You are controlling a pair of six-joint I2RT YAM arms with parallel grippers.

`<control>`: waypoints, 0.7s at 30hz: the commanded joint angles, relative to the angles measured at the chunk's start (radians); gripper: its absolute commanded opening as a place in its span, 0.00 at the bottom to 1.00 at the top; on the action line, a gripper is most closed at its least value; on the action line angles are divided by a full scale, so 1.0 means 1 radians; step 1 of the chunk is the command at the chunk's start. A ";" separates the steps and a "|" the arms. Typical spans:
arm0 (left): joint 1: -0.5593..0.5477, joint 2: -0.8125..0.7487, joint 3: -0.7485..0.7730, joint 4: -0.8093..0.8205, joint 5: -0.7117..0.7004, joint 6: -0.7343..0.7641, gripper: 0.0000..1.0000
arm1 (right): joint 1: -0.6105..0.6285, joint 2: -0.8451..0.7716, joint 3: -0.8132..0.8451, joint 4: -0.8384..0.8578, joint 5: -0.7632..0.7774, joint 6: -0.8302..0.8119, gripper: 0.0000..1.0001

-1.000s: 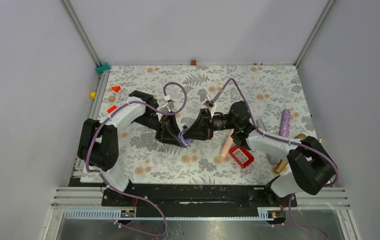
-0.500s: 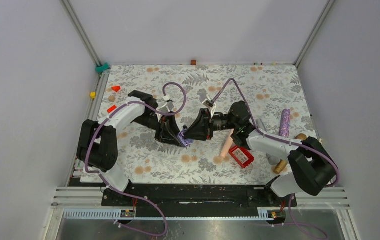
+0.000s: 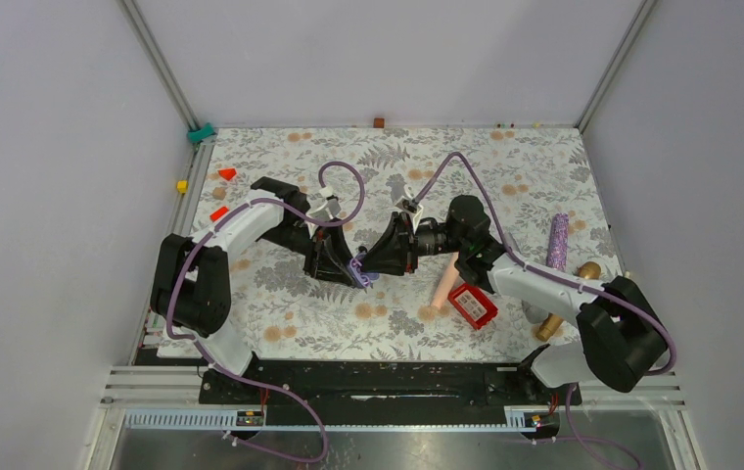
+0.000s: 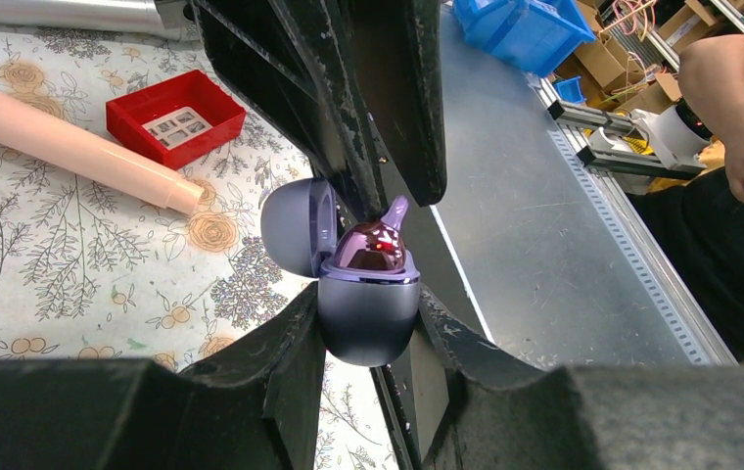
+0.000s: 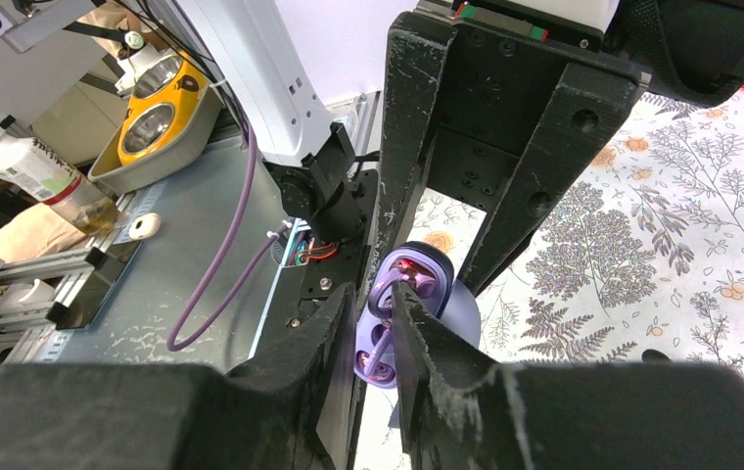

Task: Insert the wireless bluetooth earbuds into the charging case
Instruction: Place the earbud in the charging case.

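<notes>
The charging case [image 4: 368, 318] is lavender, not black. It is held off the table with its lid [image 4: 290, 230] swung open. My left gripper [image 4: 366, 308] is shut on its lower shell. A glossy purple earbud [image 4: 373, 245] sits at the case's upper socket with its wing tip pointing up. My right gripper [image 5: 373, 294] has opened slightly at that earbud [image 5: 397, 274] over the open case [image 5: 373, 366]. I cannot tell whether the lower socket holds the second earbud. In the top view the two grippers [image 3: 356, 266] [image 3: 370, 261] meet at the case [image 3: 363, 274] mid-table.
A pink cylinder [image 3: 443, 279] and a red box [image 3: 472, 305] lie just right of the grippers. A glittery purple cylinder [image 3: 557, 240] and a wooden piece [image 3: 548, 326] lie at the right edge. Small red blocks [image 3: 226, 173] lie at the far left.
The right arm's elbow has shifted slightly right and its wrist has nudged a little. Both grippers stay together at the case.
</notes>
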 commanded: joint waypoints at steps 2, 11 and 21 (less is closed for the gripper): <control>-0.009 -0.050 0.008 -0.064 0.150 0.025 0.00 | 0.001 -0.031 0.046 -0.121 0.064 -0.109 0.30; -0.010 -0.057 0.007 -0.064 0.148 0.032 0.00 | 0.001 -0.068 0.067 -0.227 0.080 -0.198 0.35; -0.009 -0.053 0.005 -0.063 0.148 0.035 0.00 | -0.001 -0.099 0.082 -0.300 0.087 -0.256 0.38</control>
